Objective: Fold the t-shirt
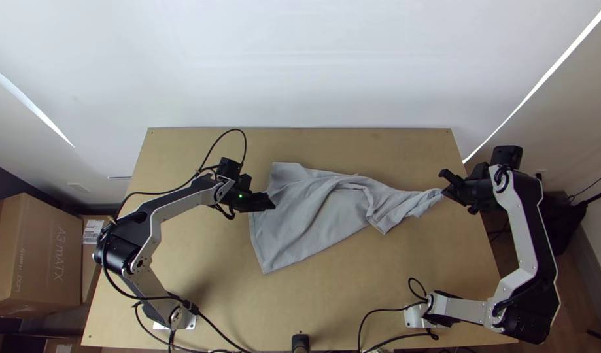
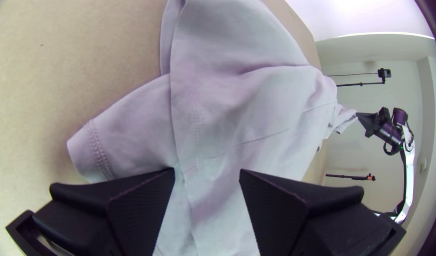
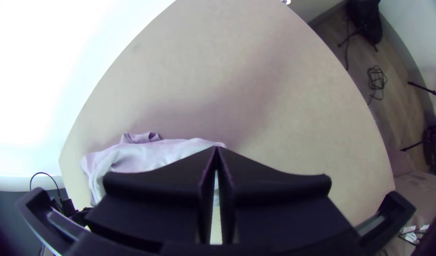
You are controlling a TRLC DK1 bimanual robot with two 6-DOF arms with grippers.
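Observation:
In the top view my left gripper (image 1: 263, 201) is at the left part of the grey t-shirt (image 1: 307, 219), and my right gripper (image 1: 446, 188) holds its narrow, gathered right end near the table's right edge. The shirt lies in a wide, creased shape on the left, with bunched folds toward the right. The left wrist view has my left gripper (image 2: 207, 172) open above the shirt (image 2: 255, 114), close to a stitched hem. My right gripper (image 3: 216, 150) is shut on the end of the shirt (image 3: 146, 155) in the right wrist view. Exactly which part it pinches I cannot tell.
Bare wooden table (image 1: 248, 307) lies in front of the shirt, and a strip of it behind, up to the white wall. Black cables (image 1: 385, 310) loop at the front edge. Cardboard boxes (image 1: 35, 258) stand beyond the left edge.

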